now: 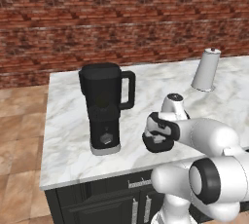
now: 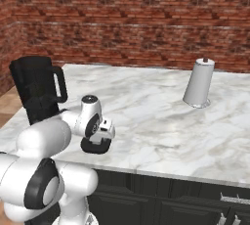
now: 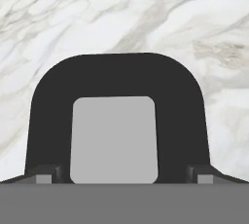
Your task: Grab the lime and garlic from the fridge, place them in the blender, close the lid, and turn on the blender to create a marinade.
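Two fingertips point(image 3: 44, 178) straddle the lid point(image 3: 116, 79), jaws apart; base views add the blender point(image 1: 103, 108).

No readable text, labels, brands or numbers anywhere I can see. The blender point(image 1: 104, 108) body and its knob are plain, the lid point(image 3: 116, 121) under my hand has a blank grey cap, and the pale grey roll point(image 1: 206, 69) carries no print.

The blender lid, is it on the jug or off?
Off. The lid lies flat on the counter beside the blender, under the open gripper.
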Robot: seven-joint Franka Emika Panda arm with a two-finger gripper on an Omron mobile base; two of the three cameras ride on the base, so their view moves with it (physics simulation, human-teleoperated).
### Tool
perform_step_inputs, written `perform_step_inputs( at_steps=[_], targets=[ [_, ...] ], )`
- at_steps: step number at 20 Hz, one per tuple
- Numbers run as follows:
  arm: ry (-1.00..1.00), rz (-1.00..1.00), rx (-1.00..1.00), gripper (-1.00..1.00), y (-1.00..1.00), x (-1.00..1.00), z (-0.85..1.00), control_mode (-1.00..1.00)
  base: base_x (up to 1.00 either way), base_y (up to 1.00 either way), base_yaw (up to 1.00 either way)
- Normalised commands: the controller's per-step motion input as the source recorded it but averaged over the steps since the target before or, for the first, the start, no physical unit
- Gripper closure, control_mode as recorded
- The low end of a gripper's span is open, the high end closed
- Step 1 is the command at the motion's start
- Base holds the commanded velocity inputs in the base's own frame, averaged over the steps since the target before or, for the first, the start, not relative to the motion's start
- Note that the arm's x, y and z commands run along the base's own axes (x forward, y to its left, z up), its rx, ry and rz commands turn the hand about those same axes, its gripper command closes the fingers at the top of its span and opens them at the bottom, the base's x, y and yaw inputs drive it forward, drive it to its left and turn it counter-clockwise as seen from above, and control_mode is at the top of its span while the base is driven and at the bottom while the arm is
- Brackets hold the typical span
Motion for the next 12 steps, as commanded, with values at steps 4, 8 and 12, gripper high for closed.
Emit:
perform_step_inputs(
  at_steps=[4,8,12],
  targets=[
    [0.00,0.00,-0.02,-1.00,0.00,0.00,-0.20,-1.00,0.00,0.00,0.00],
    [0.00,0.00,-0.02,-1.00,0.05,-0.02,-0.13,-1.00,0.00,0.00,0.00],
    [0.00,0.00,-0.01,-1.00,0.09,0.07,-0.11,-1.00,0.00,0.00,0.00]
  ],
)
